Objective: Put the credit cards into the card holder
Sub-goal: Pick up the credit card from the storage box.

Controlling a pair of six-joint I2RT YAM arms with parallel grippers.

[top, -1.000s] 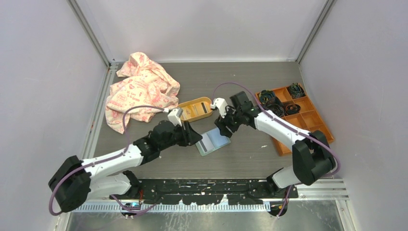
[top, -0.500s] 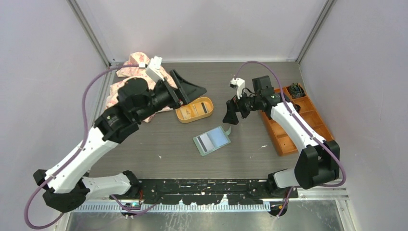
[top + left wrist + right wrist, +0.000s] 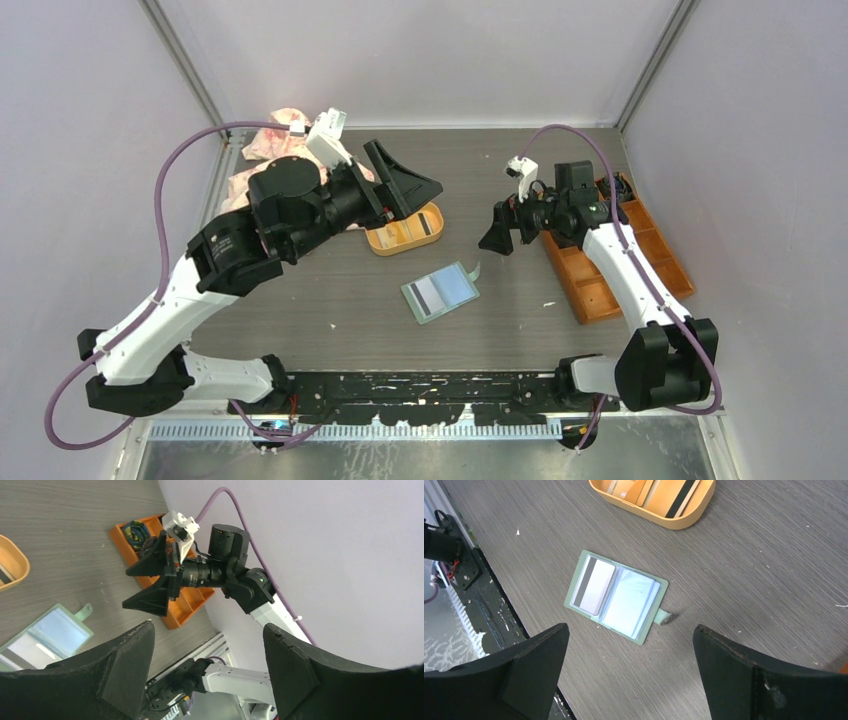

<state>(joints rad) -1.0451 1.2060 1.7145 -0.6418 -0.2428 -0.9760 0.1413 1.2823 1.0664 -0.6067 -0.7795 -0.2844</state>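
The sage-green card holder (image 3: 440, 293) lies open on the table's middle. It also shows in the right wrist view (image 3: 616, 596) and the left wrist view (image 3: 47, 637). A white card with a dark stripe (image 3: 594, 586) lies on its left half. More credit cards (image 3: 674, 490), beige-gold and dark-striped, lie in the yellow-orange oval tray (image 3: 374, 241). My left gripper (image 3: 410, 175) is open and empty, raised high above the tray. My right gripper (image 3: 492, 228) is open and empty, raised to the right of the tray and behind the holder.
An orange compartment box (image 3: 598, 288) with dark coiled items stands at the right edge. A pink-patterned cloth (image 3: 265, 145) lies at the back left, mostly hidden by my left arm. Walls enclose the table on three sides.
Both grippers have left the card holder. The left arm rose and swung back over the tray. The right gripper lifted and drew back to the right. The holder stays open.
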